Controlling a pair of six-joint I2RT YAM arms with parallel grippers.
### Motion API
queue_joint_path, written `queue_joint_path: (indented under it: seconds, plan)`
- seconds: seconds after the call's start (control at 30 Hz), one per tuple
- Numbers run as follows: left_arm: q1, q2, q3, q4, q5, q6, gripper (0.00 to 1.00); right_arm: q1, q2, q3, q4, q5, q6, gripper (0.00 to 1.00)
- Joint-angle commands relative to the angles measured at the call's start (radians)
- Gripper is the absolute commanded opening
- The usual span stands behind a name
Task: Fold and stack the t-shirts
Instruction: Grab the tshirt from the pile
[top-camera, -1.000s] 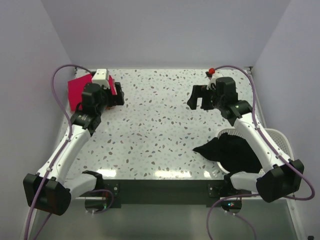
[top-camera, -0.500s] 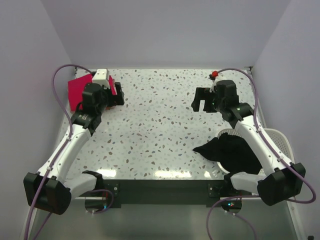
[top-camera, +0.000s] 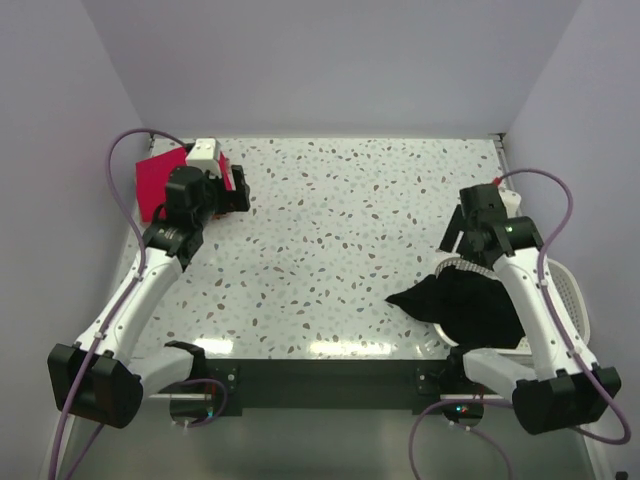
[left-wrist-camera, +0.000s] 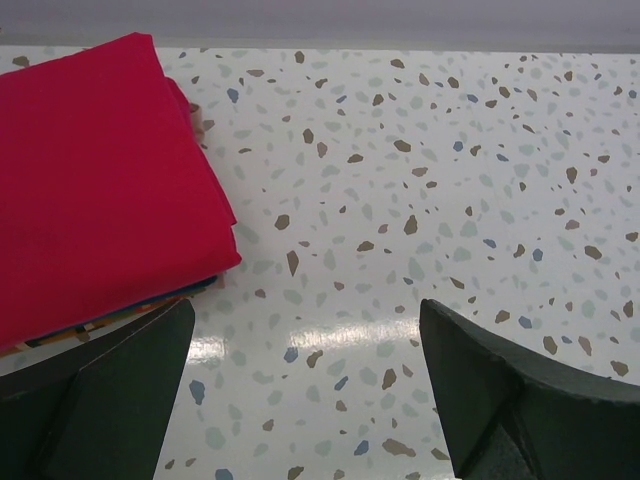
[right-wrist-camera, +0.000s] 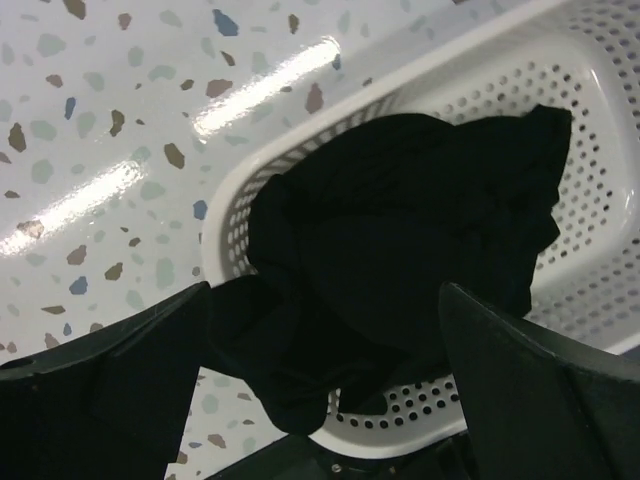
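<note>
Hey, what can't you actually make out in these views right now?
Right wrist view: anything under the bunched black t-shirt in the basket, hidden by it.
Left wrist view: the red t-shirt runs off the left edge; layers beneath show only slivers, uncountable.
Top view: the left arm covers part of the red t-shirt.

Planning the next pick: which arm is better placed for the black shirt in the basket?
Right: the right pincer hangs open over the black t-shirt in the basket; the left pincer is by the red shirt.
</note>
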Motion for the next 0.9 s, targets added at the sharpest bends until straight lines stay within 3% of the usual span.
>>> queue_joint_path:
  seconds: [0.0,0.47,0.63,0.73,0.83,0.87]
  plan:
    - [0.005,-0.024,0.021,0.026,0.012,-0.011,1.0,-0.044,-0.094,-0.021,-0.123,0.058,0.144,0.99]
    - [-0.004,-0.031,0.019,0.026,-0.008,-0.003,1.0,-0.284,-0.132,-0.214,-0.012,-0.165,0.253,0.99]
    - [-0.004,-0.033,0.019,0.026,-0.008,-0.002,1.0,-0.335,-0.129,-0.293,0.039,-0.166,0.299,0.97]
    - [-0.004,-0.035,0.019,0.024,-0.014,0.001,1.0,-0.344,-0.149,-0.314,0.073,-0.155,0.3,0.85]
    - [-0.004,-0.035,0.019,0.024,-0.021,0.001,1.0,-0.355,-0.184,-0.336,0.108,-0.154,0.298,0.6]
    - [-0.004,-0.035,0.019,0.024,-0.021,0.001,1.0,-0.357,-0.195,-0.342,0.125,-0.151,0.298,0.41]
